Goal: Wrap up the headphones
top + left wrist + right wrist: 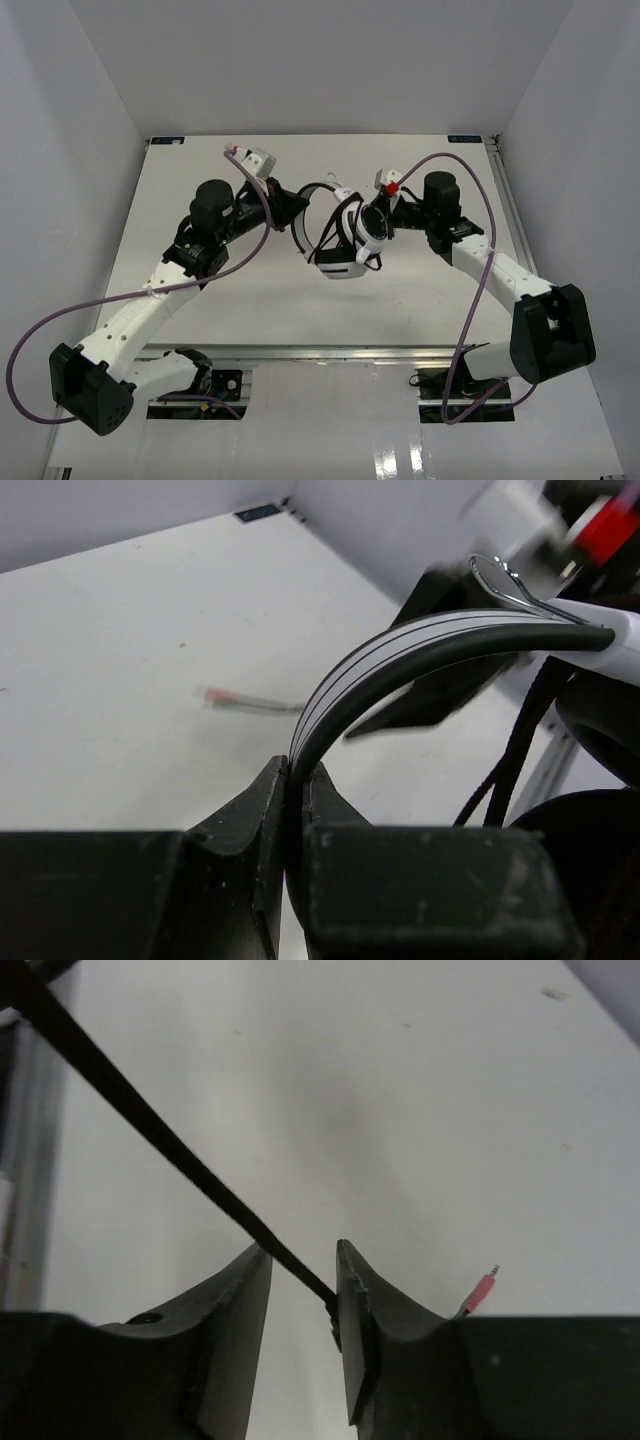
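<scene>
My left end effector (296, 785) is clamped on the headband (400, 655) of the white-and-black over-ear headphones (345, 245), mid-frame over the white surface (250, 300). The right end effector (303, 1260) stands apart, so the thin black cord (150, 1125) could slip out and unwind.

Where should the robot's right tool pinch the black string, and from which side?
Pinch the cord on its straight, taut stretch, with the right tool coming square across it, one finger each side. It runs slantwise through the open gap now, so closing there would probably catch it.
</scene>
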Robot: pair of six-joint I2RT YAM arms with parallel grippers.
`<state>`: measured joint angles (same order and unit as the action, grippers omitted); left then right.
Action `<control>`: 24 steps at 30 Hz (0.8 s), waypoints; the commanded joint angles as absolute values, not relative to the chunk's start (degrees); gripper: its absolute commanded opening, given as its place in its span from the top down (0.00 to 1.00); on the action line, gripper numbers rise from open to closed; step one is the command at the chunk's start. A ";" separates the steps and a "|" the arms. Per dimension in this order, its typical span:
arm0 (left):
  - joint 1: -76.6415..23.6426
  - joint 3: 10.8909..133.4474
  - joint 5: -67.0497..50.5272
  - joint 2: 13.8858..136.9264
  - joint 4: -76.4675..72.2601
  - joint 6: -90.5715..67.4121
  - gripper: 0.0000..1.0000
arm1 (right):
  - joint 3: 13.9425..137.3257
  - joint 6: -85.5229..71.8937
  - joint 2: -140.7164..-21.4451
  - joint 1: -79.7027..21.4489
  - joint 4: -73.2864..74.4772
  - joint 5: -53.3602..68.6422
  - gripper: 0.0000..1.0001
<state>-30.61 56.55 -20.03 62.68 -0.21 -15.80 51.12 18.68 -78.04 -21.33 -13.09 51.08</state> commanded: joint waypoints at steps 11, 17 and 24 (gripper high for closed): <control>-30.94 71.53 -6.18 68.57 -15.49 -41.03 1.00 | 40.64 -22.38 -85.87 -28.59 -58.86 69.02 0.68; -30.94 69.32 -1.86 68.82 -16.16 -42.18 1.00 | 38.89 -24.31 -81.54 -28.78 -60.65 68.03 0.81; -30.94 69.51 -1.49 69.08 -17.14 -39.31 1.00 | 44.16 -5.05 -75.97 -29.09 -34.88 59.66 0.71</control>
<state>-30.83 68.07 -3.32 70.08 -11.86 -38.57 39.06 -18.51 -79.57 -28.64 -50.56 65.94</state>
